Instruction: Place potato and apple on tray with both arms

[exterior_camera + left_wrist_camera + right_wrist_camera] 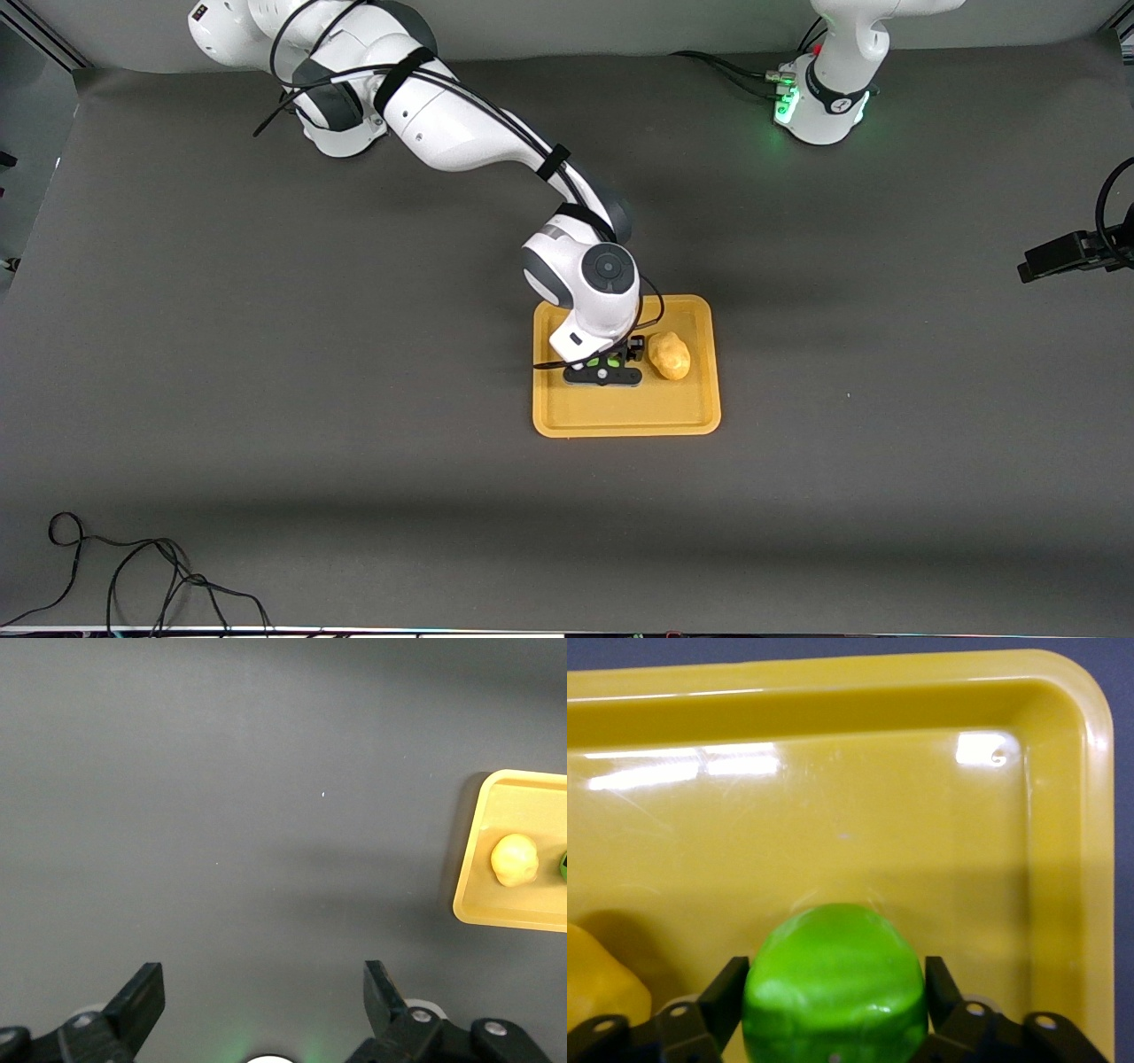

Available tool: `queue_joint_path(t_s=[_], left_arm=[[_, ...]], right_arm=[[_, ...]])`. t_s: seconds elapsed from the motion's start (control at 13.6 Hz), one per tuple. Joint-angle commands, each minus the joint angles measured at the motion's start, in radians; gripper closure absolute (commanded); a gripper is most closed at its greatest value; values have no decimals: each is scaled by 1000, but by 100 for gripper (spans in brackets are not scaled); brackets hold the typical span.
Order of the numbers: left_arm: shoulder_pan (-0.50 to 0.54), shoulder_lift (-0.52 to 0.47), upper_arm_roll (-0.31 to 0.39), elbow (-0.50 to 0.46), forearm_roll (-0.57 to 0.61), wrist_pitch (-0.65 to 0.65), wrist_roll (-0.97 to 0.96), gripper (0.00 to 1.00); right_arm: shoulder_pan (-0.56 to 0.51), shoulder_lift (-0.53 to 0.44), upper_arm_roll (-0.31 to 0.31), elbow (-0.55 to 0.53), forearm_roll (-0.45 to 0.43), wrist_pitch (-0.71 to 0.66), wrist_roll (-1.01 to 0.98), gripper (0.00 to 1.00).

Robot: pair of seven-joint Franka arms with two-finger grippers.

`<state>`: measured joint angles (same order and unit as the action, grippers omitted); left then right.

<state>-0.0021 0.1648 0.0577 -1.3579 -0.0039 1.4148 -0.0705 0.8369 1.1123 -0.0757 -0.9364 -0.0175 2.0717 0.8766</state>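
Green apple (835, 983) sits between the fingers of my right claw (603, 365), low over the orange-yellow tray (682, 416), toward the tray edge that faces the right arm's end of the surface. In my right wrist view the fingertips (731, 988) flank the fruit closely on both sides; I cannot tell whether they press it or have just let go, nor whether the apple rests fully on the tray floor. The potato (670, 355) already lies on the tray, just beside the apple, toward the tray edge facing the left arm's end. My left claw (264, 997) hangs spread and empty over bare grey surface, well apart from the tray, and that arm waits.

I judge this as the release of the apple, the last placing step. Next I should spread my right claw fully clear of the fruit and lift straight up, so a finger does not nudge the round apple into a roll toward the potato or the rim.
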Motion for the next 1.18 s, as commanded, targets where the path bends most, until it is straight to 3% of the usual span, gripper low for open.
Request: queue_joint_path(t_s=[0.0,0.37,0.66,0.81,1.11], left_arm=[[-10,4,5,13,7,-5,-11,0],[-10,4,5,13,7,-5,-11,0],[-10,4,5,13,7,-5,-9,0],[-10,5,5,13,5,-7,-9,0],[-12,9,5,13,7,-10,-8,0]], right_arm=[[-7,-54,-3,10,-4,-33,-17,0],[-79,-320,-1,11,5,-316,-37,0],[-205,-532,-3,-30,7,-537,-354,0],[-267,-670,-4,-164,7,-564,-442,0],[-454,-964,-3,-534,7,-500,-646,0]])
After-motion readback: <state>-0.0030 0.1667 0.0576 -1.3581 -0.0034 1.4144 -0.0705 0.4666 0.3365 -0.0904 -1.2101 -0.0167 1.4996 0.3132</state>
